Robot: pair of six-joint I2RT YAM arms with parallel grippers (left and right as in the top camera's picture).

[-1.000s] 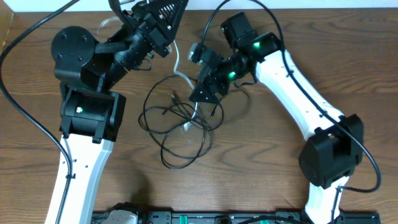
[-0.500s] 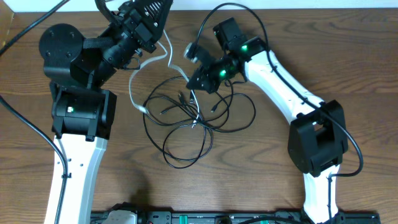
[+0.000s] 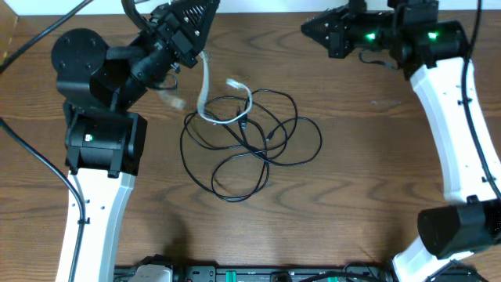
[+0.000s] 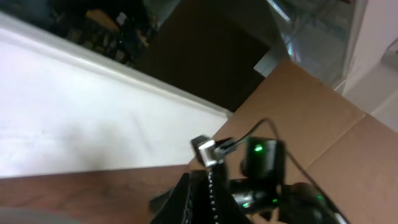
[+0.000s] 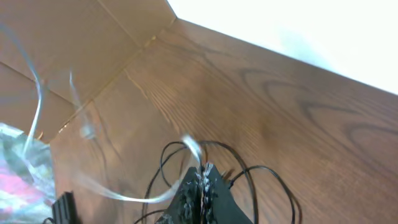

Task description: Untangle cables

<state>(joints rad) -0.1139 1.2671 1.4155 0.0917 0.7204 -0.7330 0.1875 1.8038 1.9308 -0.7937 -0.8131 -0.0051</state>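
I am watching the left end effector (image 3: 200, 23) hanging over the far left part of the tabletop (image 3: 352, 180). Its fingers are pressed together, and from above it looks to be gripping the white cable (image 3: 203, 94) partway along. That cable is dropping from the fingers, curving in the air above the wood and rising again to a small plug beside the black loops. In the left wrist view the fingers (image 4: 208, 199) are showing as one dark closed wedge, and I cannot make out the cable there. The black cable (image 3: 252, 149) is lying in several overlapping loops in the middle of the tabletop, and the white cable is crossing its upper left part. The right end effector (image 3: 311, 27) is hovering at the far right edge, well apart from both cables, closed and holding nothing. Its own camera is showing the shut tips (image 5: 202, 186) above the black loops (image 5: 267, 180), a blurred stretch of white cable (image 5: 193, 148), and a cardboard box (image 5: 74, 37) beyond the tabletop edge.
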